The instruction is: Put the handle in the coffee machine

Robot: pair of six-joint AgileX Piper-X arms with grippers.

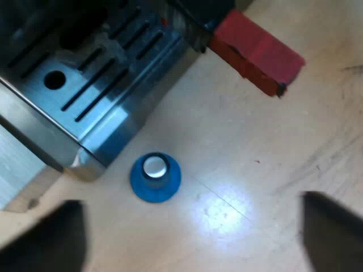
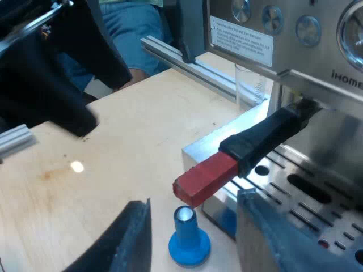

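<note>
The handle (image 2: 266,136) sits at the front of the machine (image 2: 317,73). Its dark grip runs out from under the brew head and over the drip tray (image 1: 85,96), and the red end (image 2: 205,180) juts past the tray's corner. The metal end is hidden under the head, so it cannot be told whether it is turned fully home. The insertion looks done or nearly so.

The right gripper (image 2: 194,211) hangs just off the tray's corner, fingers spread and pinching nothing (a blue tamper (image 2: 189,241) stands untouched on the table (image 1: 272,147) beyond the gap). The left gripper (image 1: 190,204) is also spread wide and empty, over the table near that same corner of the machine.

The handle is probably rigid and heavy at its metal end, with a hard, smooth grip that could slip under a twist. The flat faces of the red end look the surest hold, so a pinch across the grip just behind the red end should give good leverage. A glass (image 2: 249,85) beside the machine is fragile, though well apart from the handle.
</note>
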